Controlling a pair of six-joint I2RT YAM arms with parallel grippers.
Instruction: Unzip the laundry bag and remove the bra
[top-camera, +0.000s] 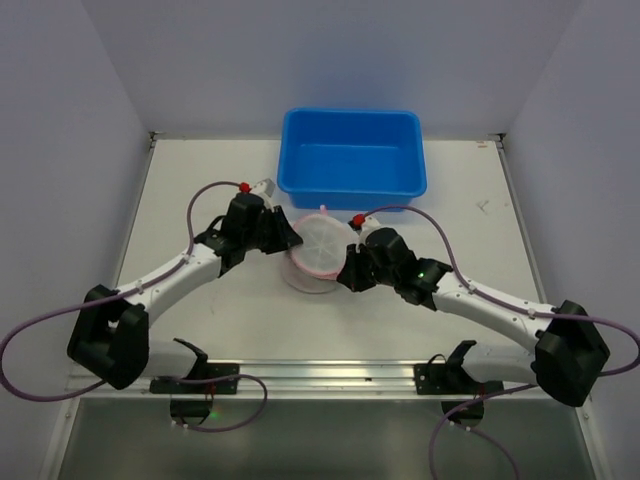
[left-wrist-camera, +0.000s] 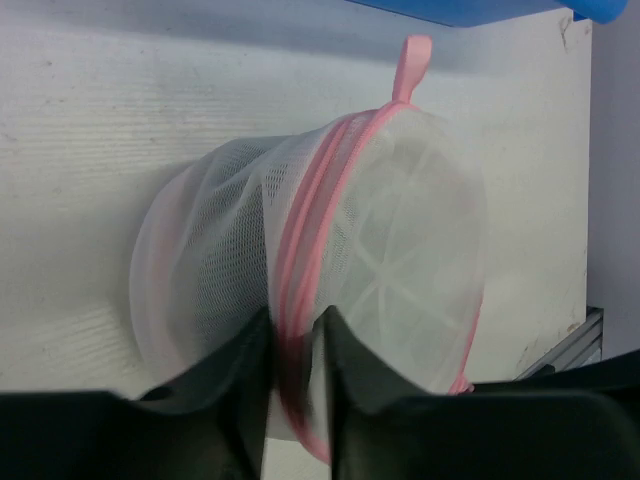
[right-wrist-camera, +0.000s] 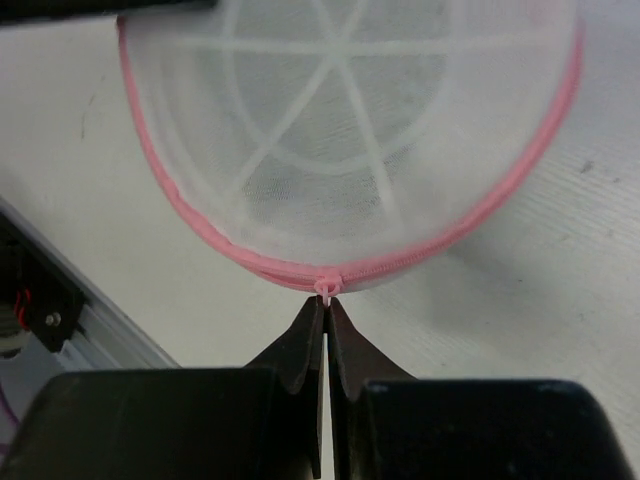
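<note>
- Laundry bag (top-camera: 322, 250) sits mid-table (top-camera: 200, 190), between both arms and just in front of the blue tub (top-camera: 350, 188). It lies tipped, w/ one round face toward the R arm.
- Left gripper (left-wrist-camera: 295, 328): slightly open, loosely straddling the pink trim (left-wrist-camera: 310, 220) + mesh at the bag's rim. Prob. meant as an anchor so the bag doesn't slide or spin when the zip gets pulled.
- Right gripper (right-wrist-camera: 325, 312): fingers nearly together, tips pinching the tiny zipper pull (right-wrist-camera: 326, 288) at the near edge of the round face. Held tip-only since the tab is so small.
- Zip looks fully shut along the visible rim, so the opening step is not yet done.
- Hang loop (left-wrist-camera: 412, 62) sticks out on the far side, unused.
- Bra: can't tell through the mesh; only the white ribs of the face show.
- Next, as I judge it: drag the pull along the rim while the L side holds.
</note>
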